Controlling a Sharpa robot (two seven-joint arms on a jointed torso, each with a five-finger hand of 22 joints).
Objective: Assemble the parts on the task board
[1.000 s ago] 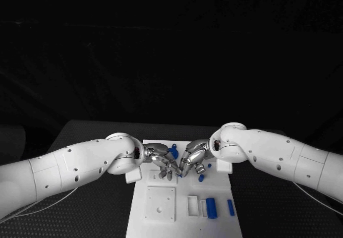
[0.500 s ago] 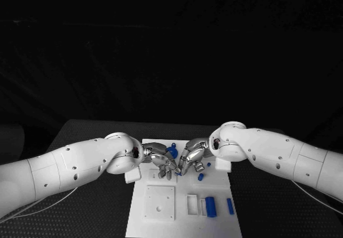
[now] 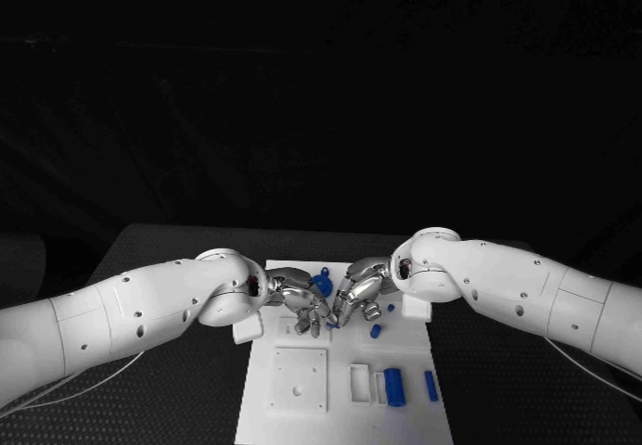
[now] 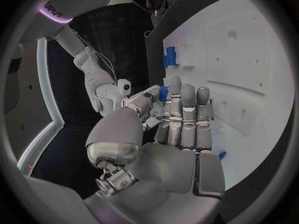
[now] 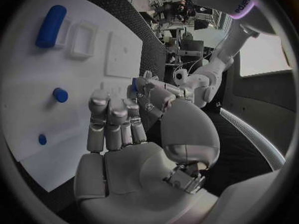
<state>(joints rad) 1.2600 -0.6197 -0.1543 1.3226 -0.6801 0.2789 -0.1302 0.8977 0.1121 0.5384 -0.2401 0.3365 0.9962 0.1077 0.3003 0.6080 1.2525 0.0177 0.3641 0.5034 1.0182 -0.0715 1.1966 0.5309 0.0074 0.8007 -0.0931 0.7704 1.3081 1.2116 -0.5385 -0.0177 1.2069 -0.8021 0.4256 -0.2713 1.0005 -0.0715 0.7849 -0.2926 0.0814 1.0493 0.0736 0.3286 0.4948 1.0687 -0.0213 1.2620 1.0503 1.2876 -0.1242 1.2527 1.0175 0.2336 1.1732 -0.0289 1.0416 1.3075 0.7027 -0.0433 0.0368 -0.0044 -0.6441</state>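
Item: small blue part (image 3: 323, 284), at the board's (image 3: 402, 413) 12 o'clock end, between both hands. Left hand (image 3: 297, 295) and right hand (image 3: 359, 293) fingertips meet there; who pinches it, cannot tell. Advice: keep it upright, seat squarely, press gently.

left robot hand (image 3: 301, 298), right robot hand (image 3: 359, 292), fingertips meeting, fingers extended

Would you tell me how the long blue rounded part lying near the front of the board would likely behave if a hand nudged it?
The long blue part looks cylindrical with rounded ends, so it would probably roll sideways. It appears rigid, smooth plastic, likely light and somewhat slippery. The white block beside it might stop it rolling that way on the task board.
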